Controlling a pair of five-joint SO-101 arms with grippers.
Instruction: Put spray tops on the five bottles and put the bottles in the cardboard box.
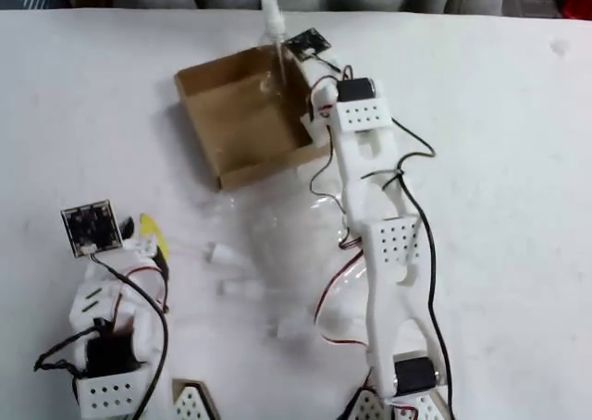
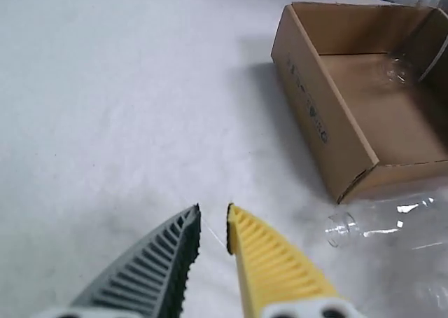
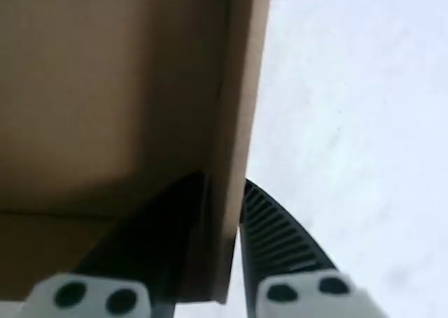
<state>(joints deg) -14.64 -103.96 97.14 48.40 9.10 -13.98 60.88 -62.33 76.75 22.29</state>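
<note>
The cardboard box [image 1: 242, 129] sits at the table's far middle. A clear bottle [image 1: 274, 50] with a white spray top leans in its far right corner and also appears as a clear bottle [image 2: 404, 64] in the left wrist view. My right gripper [image 1: 311, 115] is at the box's right wall; the right gripper [image 3: 224, 186] is shut on that wall [image 3: 234, 122], one finger inside and one outside. Clear bottles [image 1: 277, 226] lie in front of the box, one with a bare neck [image 2: 341, 228]. My left gripper [image 2: 213, 216] is narrowly open and holds nothing, low at the left.
White spray tops [image 1: 222, 253] lie among the loose bottles in the table's middle, another spray top [image 1: 237, 290] closer to me. The right arm [image 1: 384, 244] stretches from the near edge toward the box. Bare white table lies left of the box and at far right.
</note>
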